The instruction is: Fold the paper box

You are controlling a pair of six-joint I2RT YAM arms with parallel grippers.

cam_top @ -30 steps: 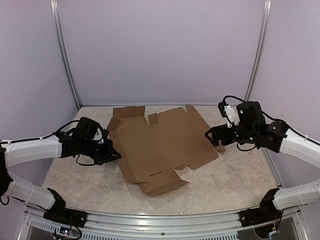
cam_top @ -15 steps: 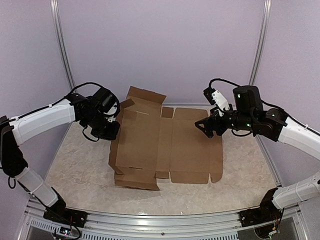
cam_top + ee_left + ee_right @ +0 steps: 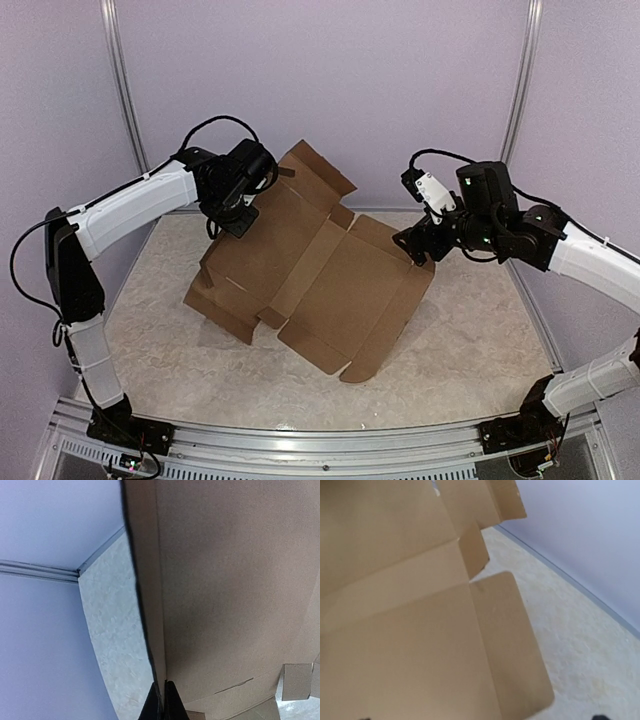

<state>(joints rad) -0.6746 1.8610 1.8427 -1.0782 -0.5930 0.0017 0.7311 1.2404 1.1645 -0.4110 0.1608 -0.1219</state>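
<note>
The paper box (image 3: 320,280) is a flat brown cardboard sheet with flaps, held tilted above the table, its far left part highest. My left gripper (image 3: 243,208) is shut on its upper left edge. In the left wrist view the gripper (image 3: 163,700) pinches that edge of the sheet (image 3: 225,580). My right gripper (image 3: 413,252) is at the sheet's right edge. In the right wrist view the cardboard (image 3: 420,630) fills the left and middle of the frame. Only a dark fingertip (image 3: 599,717) shows at each bottom corner, spread wide apart.
The pale stone-patterned table (image 3: 470,340) lies under the sheet, and the sheet's lower corner rests on it. Purple walls and metal posts (image 3: 125,110) close in the back and sides. A metal rail (image 3: 320,440) runs along the near edge.
Both arms have risen and moved towards the back. The sheet, flat on the table a second ago, has been lifted by its left edge, turned and tilted up.
</note>
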